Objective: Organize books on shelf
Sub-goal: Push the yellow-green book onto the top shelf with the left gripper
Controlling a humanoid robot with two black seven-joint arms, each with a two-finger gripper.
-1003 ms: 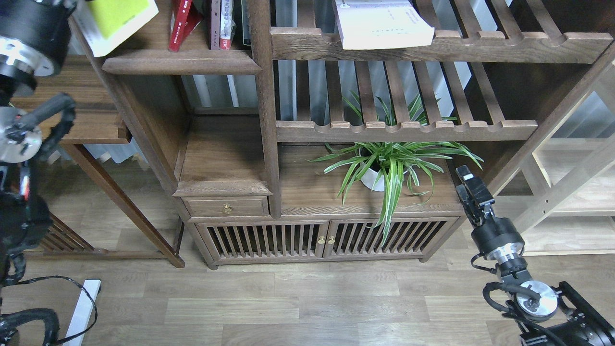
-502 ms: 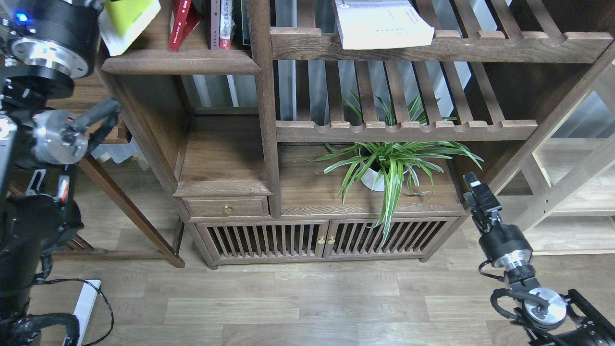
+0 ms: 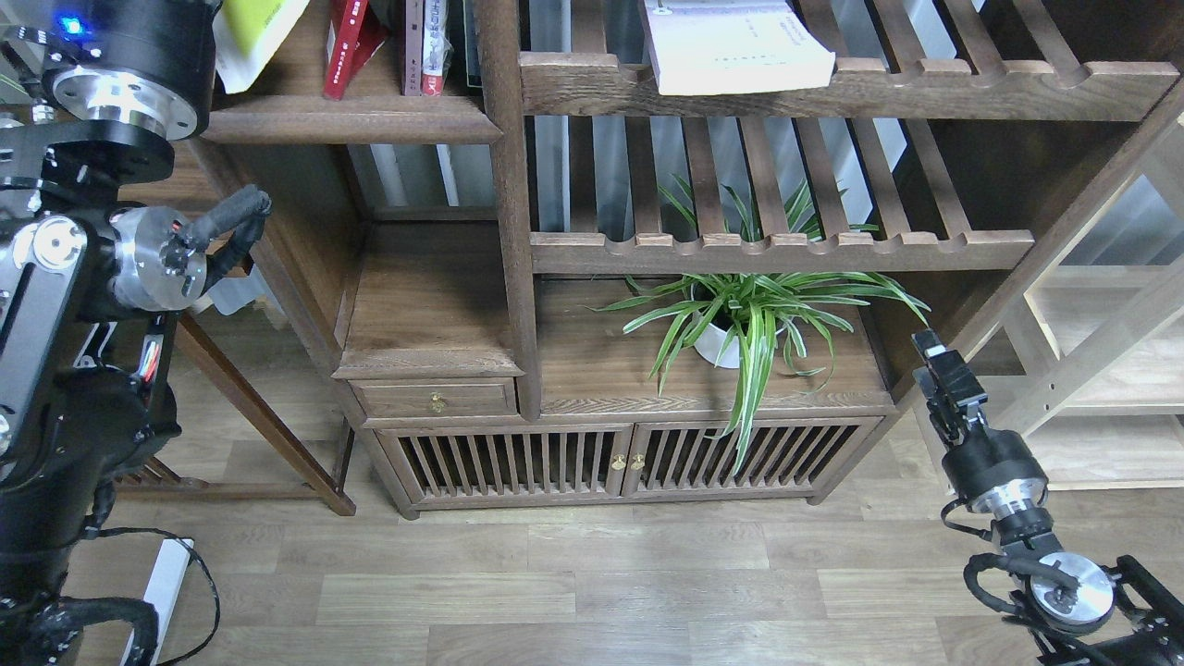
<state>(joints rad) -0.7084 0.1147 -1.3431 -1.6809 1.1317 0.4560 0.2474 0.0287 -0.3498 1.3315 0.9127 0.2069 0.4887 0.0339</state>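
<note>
The yellow-green book [image 3: 252,28] hangs tilted at the top left, just past the left end of the shelf [image 3: 351,122]. My left arm's wrist [image 3: 125,55] is right beside it. The left gripper's fingers are cut off by the top edge, but the book is carried off the board. A dark red book [image 3: 347,46] leans on the shelf next to upright spines [image 3: 425,46]. The white book [image 3: 735,46] lies flat on the slatted rack [image 3: 832,88] to the right. My right gripper [image 3: 936,359] hovers low by the cabinet's right corner, away from all the books and holding nothing.
A potted spider plant [image 3: 740,324] stands on the cabinet top. Below it are slatted doors [image 3: 629,458] and a small drawer [image 3: 435,400]. Pale wood shelving [image 3: 1101,370] is at the right. A side table's leg [image 3: 259,416] is at the left, and a white power strip [image 3: 162,592] lies on the floor.
My left arm has swung right, carrying the yellow-green book closer to the shelf's left end. My right gripper has drifted to the right.
</note>
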